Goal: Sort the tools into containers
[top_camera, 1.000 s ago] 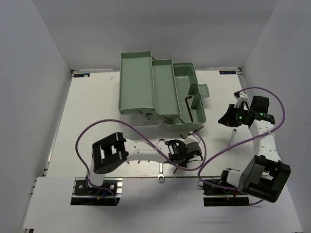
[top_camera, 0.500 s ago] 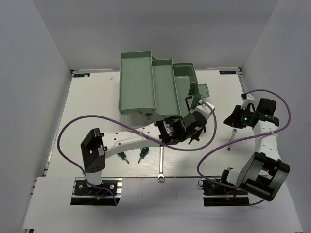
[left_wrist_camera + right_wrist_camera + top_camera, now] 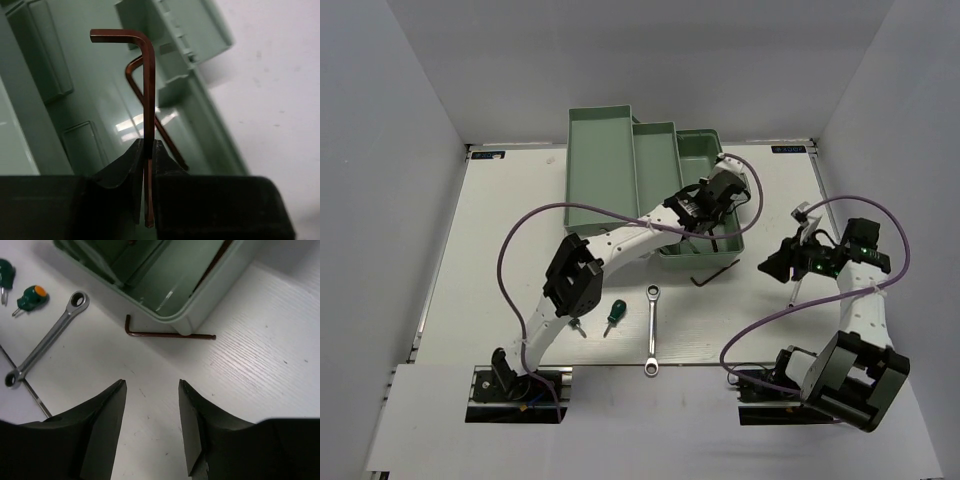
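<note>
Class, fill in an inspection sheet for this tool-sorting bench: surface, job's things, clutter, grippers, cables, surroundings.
Surface: white table, flat.
Job's things: green toolbox folded open; lying hex key in its base; loose hex key, wrench and two screwdrivers on the table.
Clutter: nothing seen.
Grippers: left gripper shut on held hex key, over the toolbox base; right gripper open, empty, above the table.
Cables: a purple cable loops along each arm.
Surroundings: plain white walls.
</note>
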Motion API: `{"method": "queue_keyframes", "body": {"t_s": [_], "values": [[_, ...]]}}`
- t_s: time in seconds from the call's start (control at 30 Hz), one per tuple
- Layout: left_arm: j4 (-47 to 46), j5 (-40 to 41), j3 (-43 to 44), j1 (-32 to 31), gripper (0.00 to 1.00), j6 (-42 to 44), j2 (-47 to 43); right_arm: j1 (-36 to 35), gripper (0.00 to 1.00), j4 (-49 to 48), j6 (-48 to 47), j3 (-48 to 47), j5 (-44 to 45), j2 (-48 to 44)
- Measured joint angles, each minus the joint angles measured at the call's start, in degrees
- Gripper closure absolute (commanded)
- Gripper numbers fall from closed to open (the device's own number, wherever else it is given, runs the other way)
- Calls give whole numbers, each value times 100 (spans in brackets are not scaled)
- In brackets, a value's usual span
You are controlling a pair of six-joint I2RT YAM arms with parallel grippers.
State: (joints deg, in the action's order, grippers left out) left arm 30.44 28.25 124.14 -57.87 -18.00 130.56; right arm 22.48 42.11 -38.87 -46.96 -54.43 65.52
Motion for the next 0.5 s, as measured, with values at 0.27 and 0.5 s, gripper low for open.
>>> {"method": "queue_keyframes", "body": {"t_s": [0.27, 0.5], "values": [[-20, -415, 74, 326, 31, 227, 232, -96, 45, 782, -3635, 568, -570, -157], [-168, -885, 122, 247, 24, 317, -24, -286, 45, 1128, -6454, 566, -214, 719]]}}
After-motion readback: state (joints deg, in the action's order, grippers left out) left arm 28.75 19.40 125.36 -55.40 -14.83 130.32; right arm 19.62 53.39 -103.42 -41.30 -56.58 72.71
